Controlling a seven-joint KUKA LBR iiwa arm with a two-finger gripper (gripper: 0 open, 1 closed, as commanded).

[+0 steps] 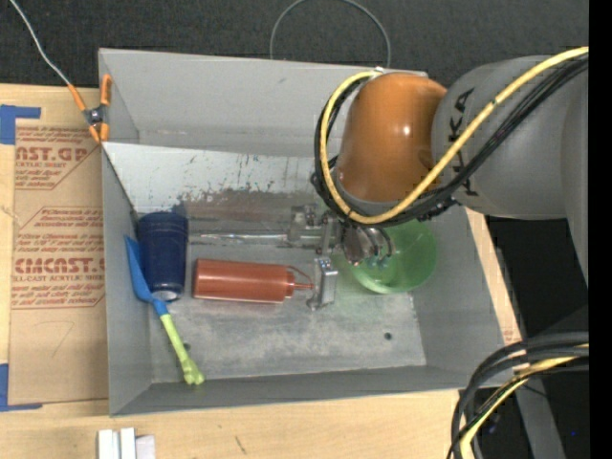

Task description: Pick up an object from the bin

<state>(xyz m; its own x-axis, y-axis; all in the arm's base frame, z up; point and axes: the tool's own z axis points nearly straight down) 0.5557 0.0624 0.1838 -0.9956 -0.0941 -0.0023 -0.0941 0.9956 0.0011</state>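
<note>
A dark blue cup [161, 251] lies at the left, beside a blue scoop [164, 321] with a yellow-green handle. The red squeeze bottle [241, 282] lies mid-bin, its nozzle towards the gripper [316, 258], whose fingers stand apart and empty. If they pinch only that nozzle (thin, tapered), it could slip free. A green dish [409, 256] crowds the right.

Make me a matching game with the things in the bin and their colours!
Things:
1. cup
2. bottle lying on its side
3. round dish

Colours:
A. bright green
B. dark blue
C. reddish brown

Pairs: 1-B, 2-C, 3-A
</note>
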